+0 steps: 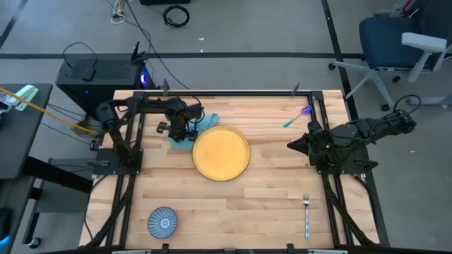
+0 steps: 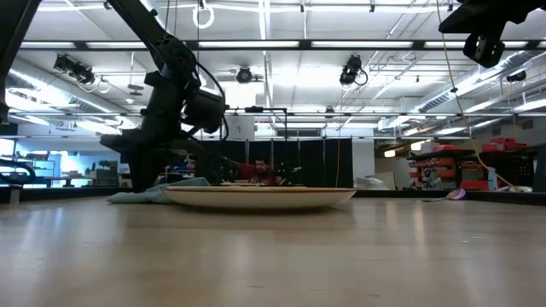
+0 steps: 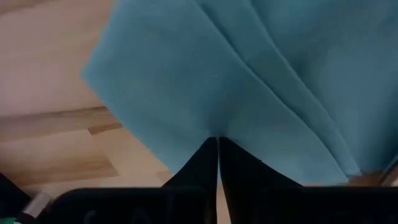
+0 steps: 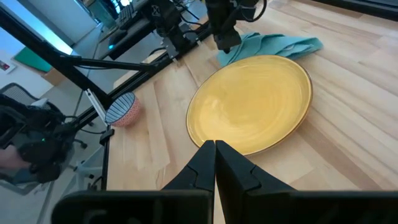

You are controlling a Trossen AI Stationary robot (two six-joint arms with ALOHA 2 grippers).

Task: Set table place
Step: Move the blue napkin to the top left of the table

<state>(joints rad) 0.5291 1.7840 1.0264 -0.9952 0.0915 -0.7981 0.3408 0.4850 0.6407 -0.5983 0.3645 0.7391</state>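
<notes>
left hand (image 1: 189, 130) is down on the blue napkin (image 1: 205, 123) at the far-left part of the table (image 1: 268, 190), fingers pressed together w/ a flat part of the cloth right under their tips in the left wrist view, so prob not pinching it. napkin lies touching the far-left rim of the yellow plate (image 1: 221, 152), partly bunched, trailing off toward the far side. plate sits mid-table. left arm is way nearer the napkin than the right. right hand (image 1: 291, 144) hangs raised on the right of the plate, fingers closed on nothing, pointing at the plate. fork (image 1: 306, 214) lies near-right, its length running near-to-far; bowl (image 1: 163, 221) near-left; small spoon (image 1: 297, 117) far-right. next move likely takes the left hand away toward the far side, leaving the napkin by the plate rim.
</notes>
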